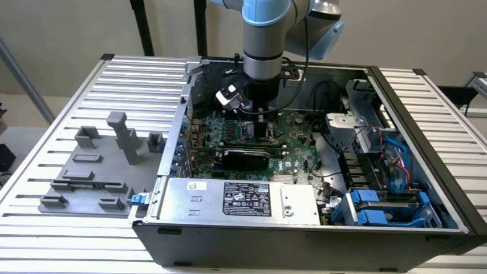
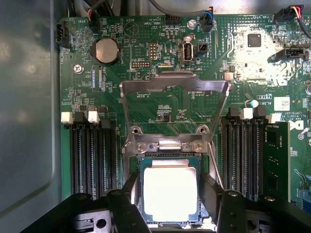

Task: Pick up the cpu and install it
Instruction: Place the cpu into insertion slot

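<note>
slatted metal table (image 1: 137, 74) carrying an open computer case (image 1: 304, 246); inside, the gripper (image 1: 263, 128) hangs low over the green motherboard (image 2: 146, 111). the cpu (image 2: 170, 194) lies flat in its socket (load plate (image 2: 175, 85) raised), with the jaws spread and the fingers (image 2: 213, 191) just beside two opposite edges.

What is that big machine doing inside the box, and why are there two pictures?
That is a robot arm. It reaches down into an open computer case on a ribbed metal table. Grey blocks sit on the table at the exterior view's left.

One picture comes from a camera off the arm that sees the whole scene. The other comes from a camera on the arm's wrist, looking at the green board inside the case.

The shiny square there is the cpu, the computer's brain. It lies in its socket, whose metal lid is flipped open. The gripper is right at the cpu. I cannot tell whether it grips it.
</note>
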You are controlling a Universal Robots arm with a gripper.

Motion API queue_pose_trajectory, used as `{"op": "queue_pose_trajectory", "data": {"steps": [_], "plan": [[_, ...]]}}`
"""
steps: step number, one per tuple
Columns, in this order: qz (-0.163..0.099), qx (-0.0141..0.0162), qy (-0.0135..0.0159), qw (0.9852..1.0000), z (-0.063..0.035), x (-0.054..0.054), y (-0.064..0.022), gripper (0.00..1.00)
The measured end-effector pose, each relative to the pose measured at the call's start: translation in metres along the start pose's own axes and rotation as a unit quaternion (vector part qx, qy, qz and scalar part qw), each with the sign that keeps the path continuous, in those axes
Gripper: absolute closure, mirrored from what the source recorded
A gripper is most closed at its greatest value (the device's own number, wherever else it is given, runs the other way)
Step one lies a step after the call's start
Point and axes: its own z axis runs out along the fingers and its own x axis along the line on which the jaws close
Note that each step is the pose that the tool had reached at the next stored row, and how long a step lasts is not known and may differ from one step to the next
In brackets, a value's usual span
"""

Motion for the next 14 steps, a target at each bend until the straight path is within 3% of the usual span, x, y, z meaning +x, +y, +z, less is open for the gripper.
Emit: {"op": "queue_pose_trajectory", "data": {"steps": [8, 14], "plan": [[0.002, 0.0001, -0.0001, 1.0000, -0.0018, 0.000, 0.0001, 0.38], [0.002, 0.0002, -0.0001, 1.0000, -0.0113, 0.000, 0.0007, 0.38]]}}
